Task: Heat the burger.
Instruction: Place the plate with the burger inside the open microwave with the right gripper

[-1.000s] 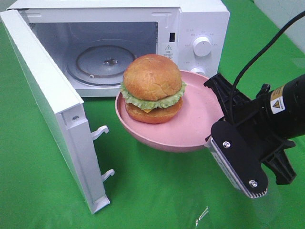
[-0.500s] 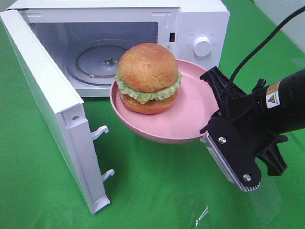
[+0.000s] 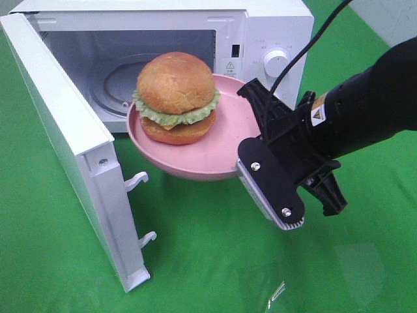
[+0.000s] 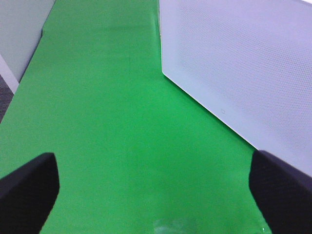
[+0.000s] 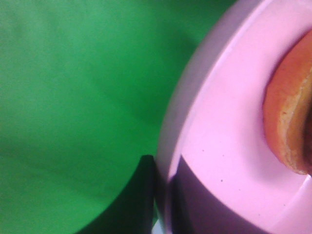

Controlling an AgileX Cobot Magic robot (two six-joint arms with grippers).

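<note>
The burger [image 3: 176, 98], with its golden bun and green lettuce, sits on a pink plate [image 3: 215, 153]. The plate hangs in the air just in front of the open microwave [image 3: 273, 32] cavity. My right gripper [image 3: 247, 147] is shut on the plate's right rim. The right wrist view shows the plate [image 5: 219, 146] rim clamped in that gripper [image 5: 163, 195], with the bottom bun [image 5: 287, 117] at the edge. My left gripper [image 4: 156, 195] stands open over green cloth, nothing between its fingers [image 4: 29, 190]; it is out of the high view.
The microwave door [image 3: 65, 130] swings open to the left, its latches pointing right. The glass turntable [image 3: 117, 81] lies inside, partly hidden by the burger. The door's white outer face [image 4: 243, 63] is near my left gripper. A small shiny scrap [image 3: 277, 293] lies on the green cloth.
My right gripper has carried the plate and burger left and toward the microwave, from in front of the control panel to in front of the cavity opening. Its grip has stayed the same.
</note>
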